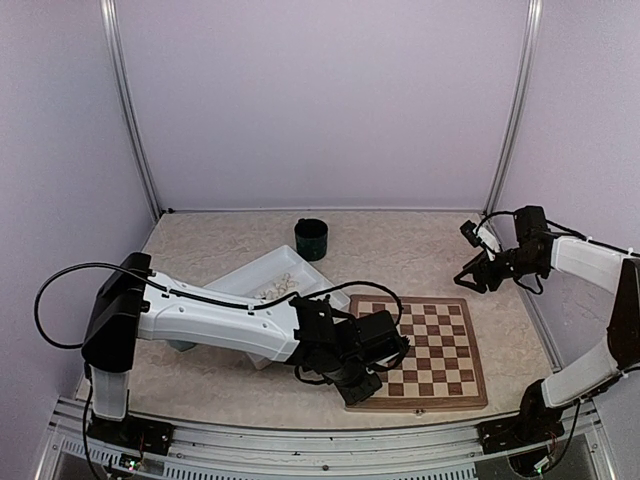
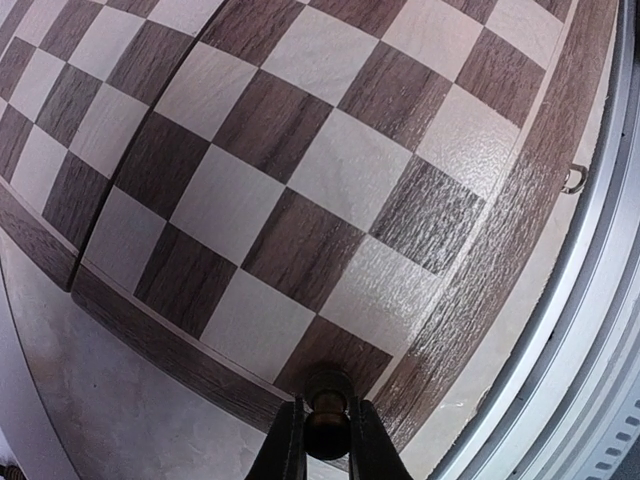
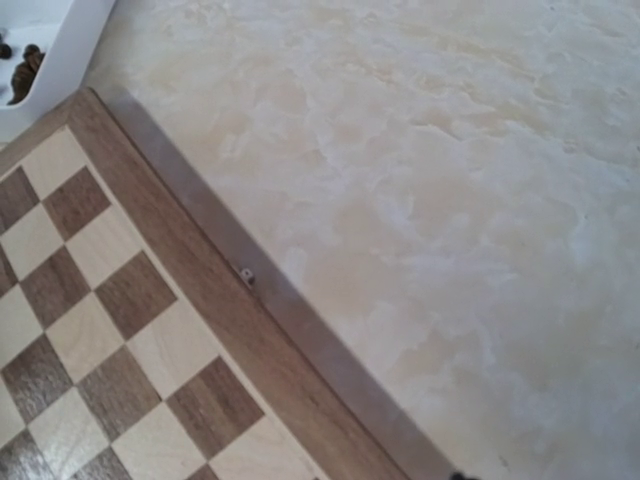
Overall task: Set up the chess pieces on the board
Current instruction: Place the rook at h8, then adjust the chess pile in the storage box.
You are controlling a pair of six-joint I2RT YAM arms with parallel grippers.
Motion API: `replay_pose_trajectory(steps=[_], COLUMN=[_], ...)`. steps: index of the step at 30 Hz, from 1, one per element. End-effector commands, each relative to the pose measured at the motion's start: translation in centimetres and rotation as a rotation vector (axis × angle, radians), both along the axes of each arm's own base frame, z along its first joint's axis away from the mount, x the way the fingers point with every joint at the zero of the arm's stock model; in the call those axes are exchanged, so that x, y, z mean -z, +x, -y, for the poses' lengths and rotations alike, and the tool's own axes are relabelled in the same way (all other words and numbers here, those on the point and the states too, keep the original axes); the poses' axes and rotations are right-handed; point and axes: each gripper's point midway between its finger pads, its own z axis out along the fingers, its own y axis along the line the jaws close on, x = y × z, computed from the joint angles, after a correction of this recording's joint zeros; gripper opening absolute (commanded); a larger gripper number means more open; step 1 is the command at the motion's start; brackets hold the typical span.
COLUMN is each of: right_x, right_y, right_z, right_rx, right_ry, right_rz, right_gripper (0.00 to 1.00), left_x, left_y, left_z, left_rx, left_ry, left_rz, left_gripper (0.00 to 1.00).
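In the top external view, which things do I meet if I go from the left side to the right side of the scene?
Left arm's black housing → white tray → board → right arm's white lower link. The dark cup is left out, because it lies within the tray's width.

In the top view, the left arm [image 1: 220,325] hid the board [image 1: 430,345] at its 9 o'clock edge and part of the white tray [image 1: 250,272]. The bits [image 1: 275,287] in the tray were too small to tell apart. In the left wrist view, the dark chess piece [image 2: 327,418] between the fingers [image 2: 283,450] of the left gripper [image 2: 327,452] was at 6 o'clock, and its collar and base showed beyond its round top. The right gripper [image 1: 472,278] had its jaws part open.
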Motion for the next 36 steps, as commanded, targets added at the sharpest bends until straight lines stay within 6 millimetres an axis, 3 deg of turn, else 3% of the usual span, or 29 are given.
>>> replay_pose_trajectory(steps=[1,17,21,25,29,36], right_x=[-0.5,-0.1,-0.1,-0.3,-1.2,-3.0], right_y=[-0.5,-0.6,-0.5,-0.6,-0.9,-1.8], right_z=[-0.6,-0.6,-0.6,-0.7,-1.0,-2.3], right_rx=[-0.028,-0.028,-0.027,-0.033,-0.046,-0.122], right_ry=[0.009,0.006,0.006,0.016,0.034,0.097], right_rz=[0.017,0.007,0.007,0.010,0.031,0.081], right_gripper=[0.55,0.56,0.56,0.56,0.54,0.50], left_x=[0.1,-0.8,-3.3,-7.2,-7.1,-6.5], left_y=[-0.3,-0.2,0.1,3.3,8.5,14.3], left_z=[0.6,0.7,1.0,-0.7,-5.4,-11.3], left_rx=[0.016,0.007,0.004,-0.094,-0.248,-0.297], left_ry=[0.002,-0.022,-0.079,-0.153,-0.110,-0.044], left_rz=[0.000,0.004,0.022,0.073,0.121,0.146], left_gripper=[0.07,0.33,0.41,0.45,0.44,0.42])
